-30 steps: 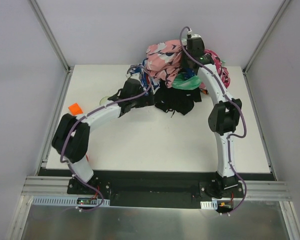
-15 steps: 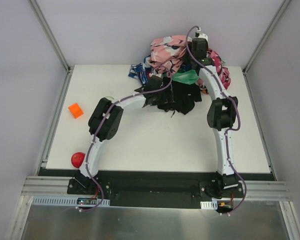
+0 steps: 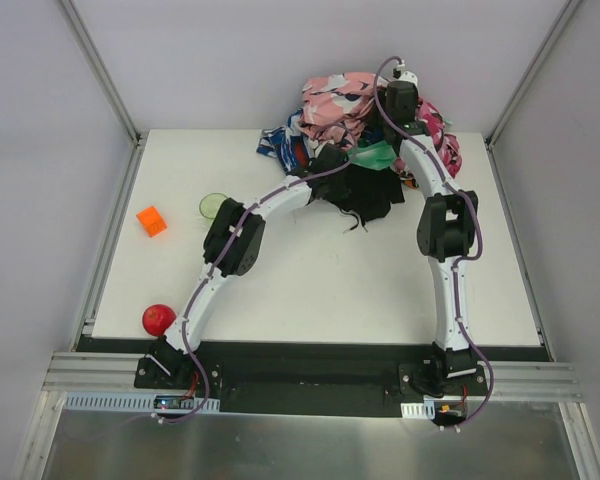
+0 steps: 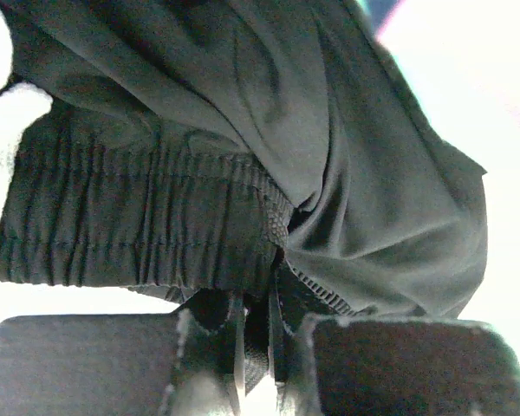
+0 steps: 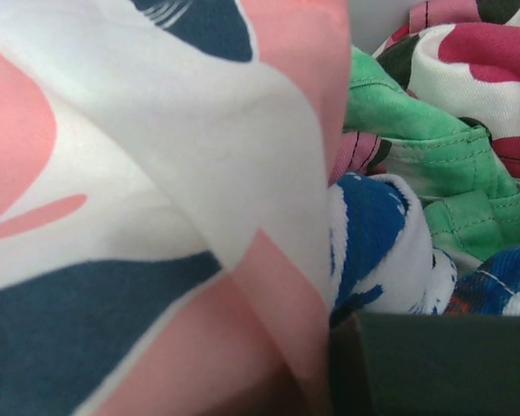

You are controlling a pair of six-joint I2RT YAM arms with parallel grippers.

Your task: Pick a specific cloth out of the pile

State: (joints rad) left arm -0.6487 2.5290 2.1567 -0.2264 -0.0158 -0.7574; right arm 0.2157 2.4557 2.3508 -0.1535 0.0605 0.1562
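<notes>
The black cloth (image 3: 368,192) lies in front of the pile (image 3: 345,100), spread on the white table with a thin string trailing at its near edge. My left gripper (image 3: 330,162) is at the cloth's left edge. In the left wrist view the black cloth (image 4: 243,173) shows a ribbed elastic band, and the left gripper (image 4: 256,351) is shut on a fold of it. My right gripper (image 3: 393,112) is above the pile, shut on the pink-white-navy patterned cloth (image 5: 156,217), which hangs across most of the right wrist view and hides all but one finger (image 5: 442,364).
Green fabric (image 5: 416,147), blue-white fabric (image 5: 373,234) and magenta camouflage fabric (image 5: 468,61) lie beneath the raised patterned cloth. A green cup (image 3: 214,206), an orange block (image 3: 151,220) and a red ball (image 3: 158,319) sit on the left of the table (image 3: 310,290).
My left arm has stretched forward to the black cloth and its jaws have gone from open to shut on it. The right gripper has shifted the patterned cloth slightly to the right.
</notes>
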